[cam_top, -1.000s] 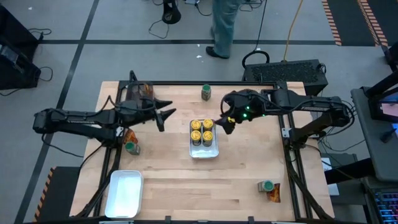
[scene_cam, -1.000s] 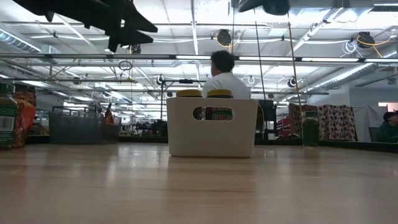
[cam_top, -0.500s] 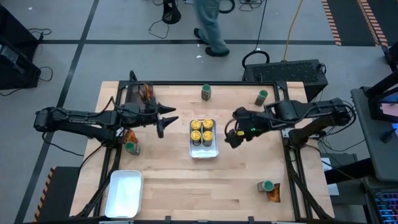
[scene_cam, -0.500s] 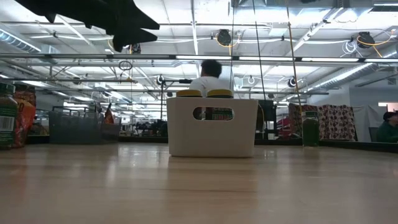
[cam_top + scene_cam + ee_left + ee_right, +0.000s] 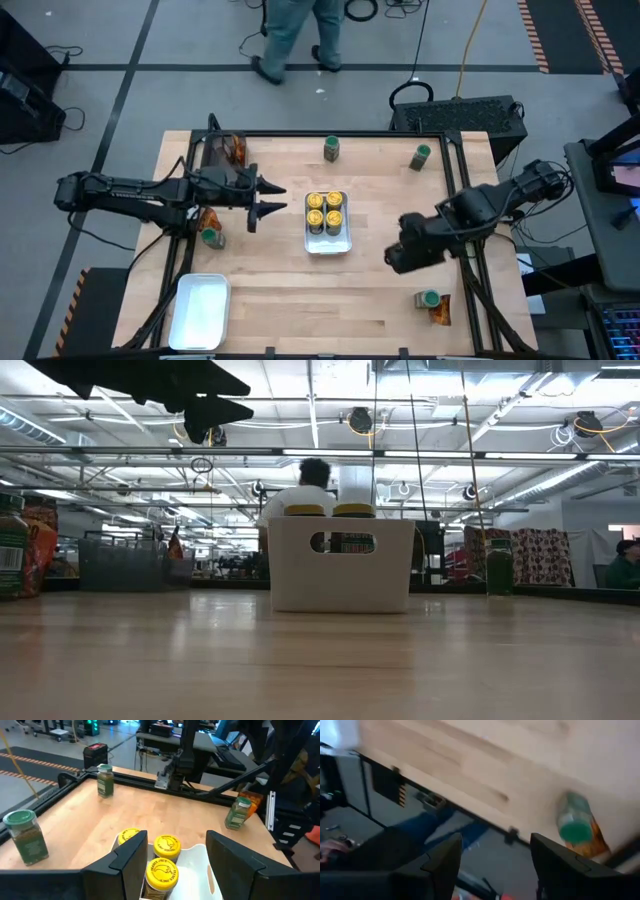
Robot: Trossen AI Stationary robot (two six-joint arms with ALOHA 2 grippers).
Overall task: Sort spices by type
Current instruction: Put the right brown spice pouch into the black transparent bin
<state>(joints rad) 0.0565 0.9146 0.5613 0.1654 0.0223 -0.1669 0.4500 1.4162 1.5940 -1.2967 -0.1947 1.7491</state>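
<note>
From above: my left gripper (image 5: 268, 200) hangs over the bench's left-centre, fingers parted w/ nothing between them, aimed at the white tray (image 5: 327, 241) mid-bench that holds the four yellow-lid jars (image 5: 325, 212). My right gripper (image 5: 398, 258) hangs over the right half, tilted toward the front-right corner, where a green-lid jar (image 5: 428, 299) sits against an orange-brown packet (image 5: 440, 314). Other green-lids: one at the back edge (image 5: 331, 149), one near the back-right corner (image 5: 421, 156), one by the left edge (image 5: 210, 237) w/ a packet beside it. A second white tray (image 5: 202, 310) sits at the front-left corner. Low view: the tray w/ yellow lids stands centre; only my left arm shows, overhead. Left wrist view: fingers (image 5: 131, 861) apart, empty, yellow lids just beyond and below. Right wrist view: fingers (image 5: 559, 865) apart, empty; the corner jar lies ahead, off to one side, its long axis looks upright but blur makes it hard to confirm. Judgement: right arm is much nearer that jar, so it's mine to grab w/ the right; must swing over and come down around the lid.
</note>
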